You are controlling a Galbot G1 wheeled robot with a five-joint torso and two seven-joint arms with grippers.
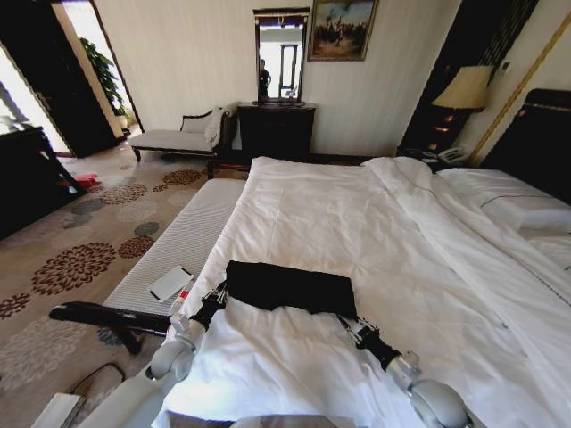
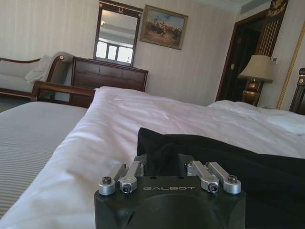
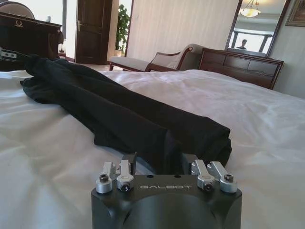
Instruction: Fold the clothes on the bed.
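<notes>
Black cotton, limp: the T-shirt (image 1: pixel 290 287) lies in the lower centre of the head view as a flattened, roughly rectangular band across the near part of the bed (image 1: pixel 357 214), on the white duvet.

Left gripper (image 1: pixel 217 297) sits at the band's left end, lower left of centre. In the left wrist view the cloth bunches up directly between the fingers of the left gripper (image 2: pixel 164 164); the jaws are opening, so I judge it to be letting go of the shirt's end.

Right gripper (image 1: pixel 348 323) sits at the band's right end, lower right of centre. The right wrist view shows the dark cloth running into the right gripper (image 3: pixel 164 164) in the same way; judged also letting go of the fabric.

Handling notes (judgement):
- Light, soft, no stiffness; will sag and drape between two holds.
- Layers may slide over each other; a pinch could catch just the top ply.
- Not fragile. The duvet is equally soft and could be nipped along with the shirt.
- Best holds: the two end corners or edges, pinched through all layers, kept taut between the arms.

A striped bench (image 1: pixel 183 241) runs along the bed's left side.
</notes>
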